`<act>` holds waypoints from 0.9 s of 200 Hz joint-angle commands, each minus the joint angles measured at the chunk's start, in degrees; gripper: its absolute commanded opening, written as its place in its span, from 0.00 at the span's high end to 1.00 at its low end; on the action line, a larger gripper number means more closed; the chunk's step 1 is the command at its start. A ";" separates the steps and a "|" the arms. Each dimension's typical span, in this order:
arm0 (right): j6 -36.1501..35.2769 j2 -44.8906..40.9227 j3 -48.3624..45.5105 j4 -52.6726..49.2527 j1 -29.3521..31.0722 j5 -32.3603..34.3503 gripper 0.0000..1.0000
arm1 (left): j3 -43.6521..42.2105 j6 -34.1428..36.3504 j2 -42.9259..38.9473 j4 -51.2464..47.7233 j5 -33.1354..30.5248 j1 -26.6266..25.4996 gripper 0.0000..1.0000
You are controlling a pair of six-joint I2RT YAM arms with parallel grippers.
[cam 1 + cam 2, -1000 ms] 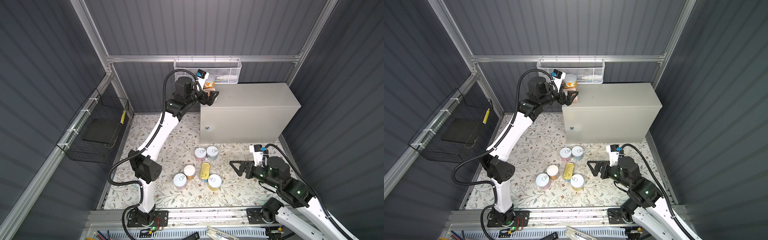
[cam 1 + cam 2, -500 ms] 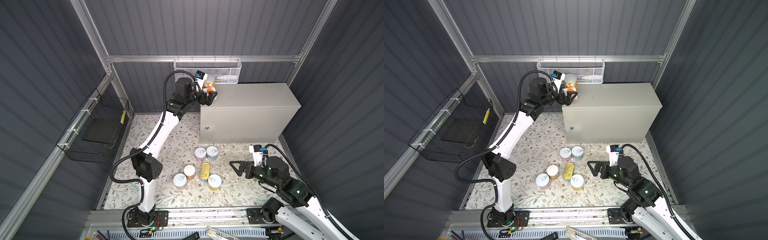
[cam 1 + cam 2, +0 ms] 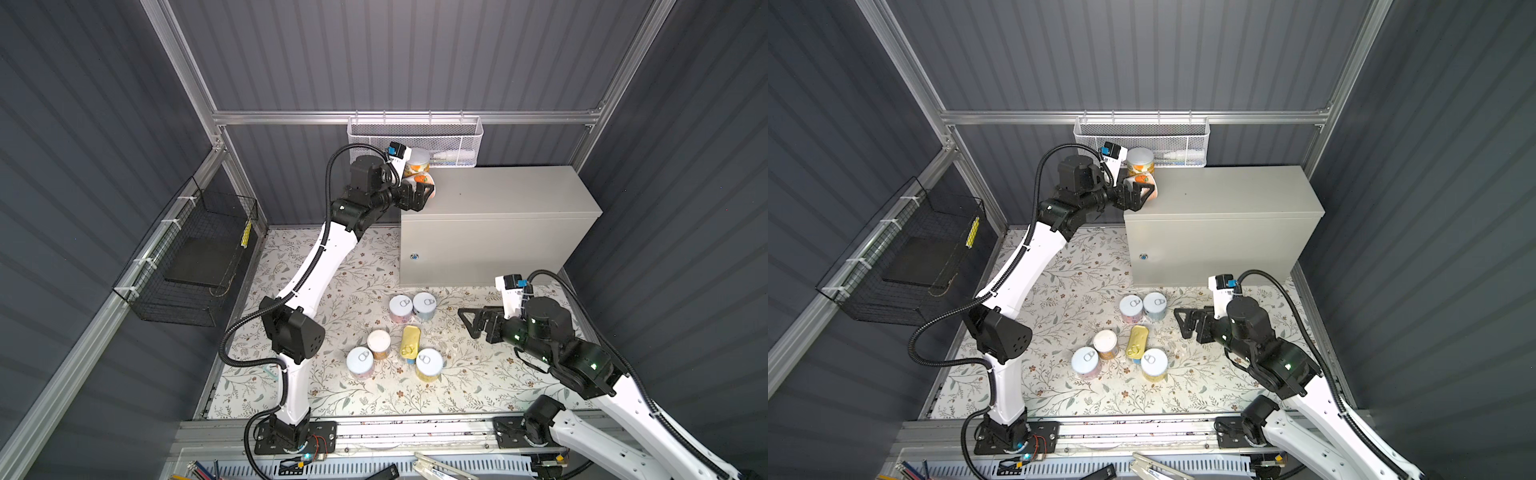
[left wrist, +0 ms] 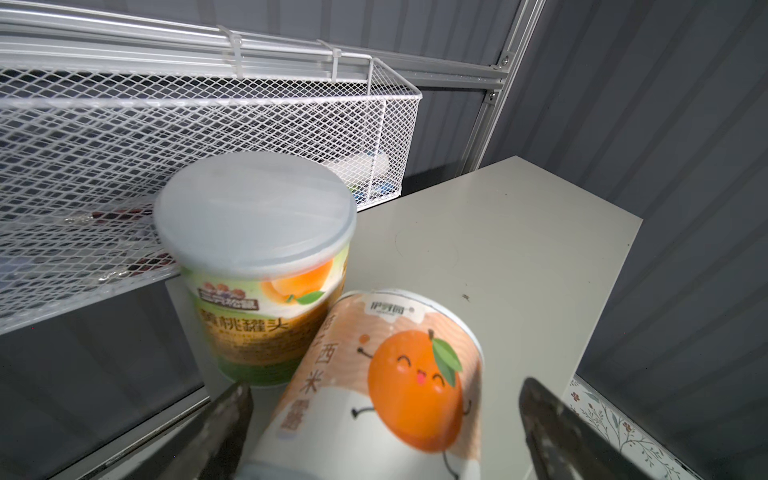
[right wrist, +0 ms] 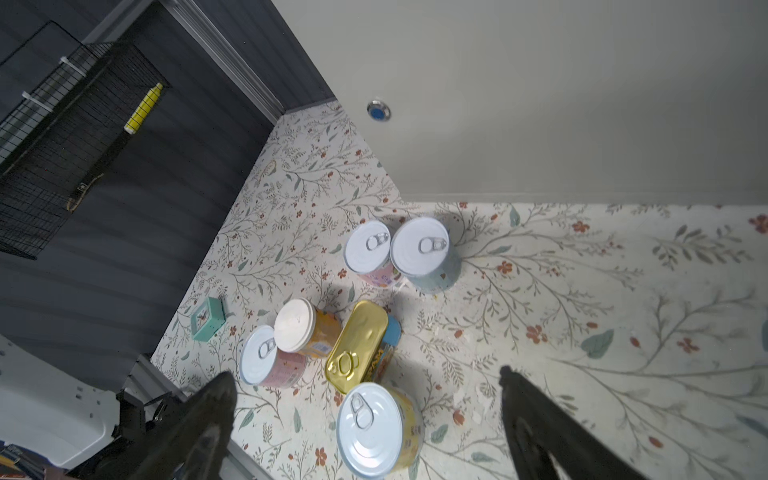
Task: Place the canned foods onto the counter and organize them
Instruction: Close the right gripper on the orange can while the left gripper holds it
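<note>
Left gripper [image 3: 423,194] up at the far left corner of the counter [image 3: 498,195], arm stretched long and high from its near base, wrist bent in over the edge. Jaws spread wide either side of an orange-mascot tin [image 4: 395,374], a gap showing at each finger, so no clamp on it. Tilted, that tin, leaning on an upright peach-label tin [image 4: 257,232], both at that corner just in front of the white mesh basket [image 4: 124,145]. Low on the right, right gripper [image 3: 469,322] over the floral mat [image 3: 332,266], arm folded, jaws wide and empty.

Base of the orange-mascot tin cut off in the left wrist view and mostly behind the fingers in both top views. Basket contents blurred through the mesh.

Smooth beige-grey metal box for the counter, with a round lock [image 3: 414,257] on its front. Frosted plastic lid on the peach-label tin. On the mat, near the counter's front:
- pink tin [image 3: 401,305] touching a pale-blue tin [image 3: 424,302], both with silver pull-tabs
- nearer, a white-lidded orange tin [image 3: 379,340]
- flat gold-topped oblong tin [image 3: 409,338]
- second pink tin [image 3: 360,360]
- yellow tin [image 3: 429,360]
</note>
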 commanded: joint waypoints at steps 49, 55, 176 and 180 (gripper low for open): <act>-16.46 9.66 8.65 17.05 0.23 4.30 0.01 | 1.54 -3.38 -3.16 -3.34 4.36 2.03 0.00; -18.06 10.49 9.24 18.17 0.28 4.26 0.01 | 1.73 -3.55 -3.05 -3.59 4.64 2.36 0.00; -27.75 28.04 17.26 39.45 -3.28 -8.32 0.01 | -0.45 -10.42 -2.61 0.53 13.43 5.40 0.00; -27.80 28.61 17.48 39.72 -3.26 -8.36 0.01 | -0.61 -10.65 -2.65 0.54 13.54 5.42 0.00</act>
